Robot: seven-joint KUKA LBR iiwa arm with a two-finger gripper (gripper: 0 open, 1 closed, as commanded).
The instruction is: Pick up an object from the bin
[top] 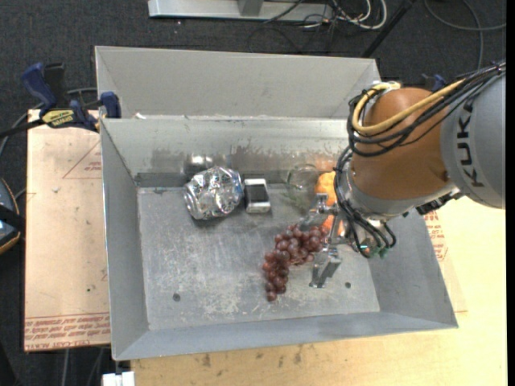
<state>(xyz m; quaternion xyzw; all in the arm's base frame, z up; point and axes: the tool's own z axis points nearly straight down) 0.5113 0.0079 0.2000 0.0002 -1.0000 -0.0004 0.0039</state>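
Note:
My gripper hangs low over the right half of the bin floor, its fingertips wide apart at the right end of a bunch of dark purple grapes. The right end of the bunch shows between the fingertips. The grapes stretch from about the bin's middle down toward the front. An orange thing lies behind the gripper, partly covered by the arm's orange dome. A clear glass-like thing rests beside it near the back wall.
A crumpled ball of silver foil sits at the back left of the floor, with a small grey-and-black box right beside it. The arm's orange dome and cables cover the bin's right side.

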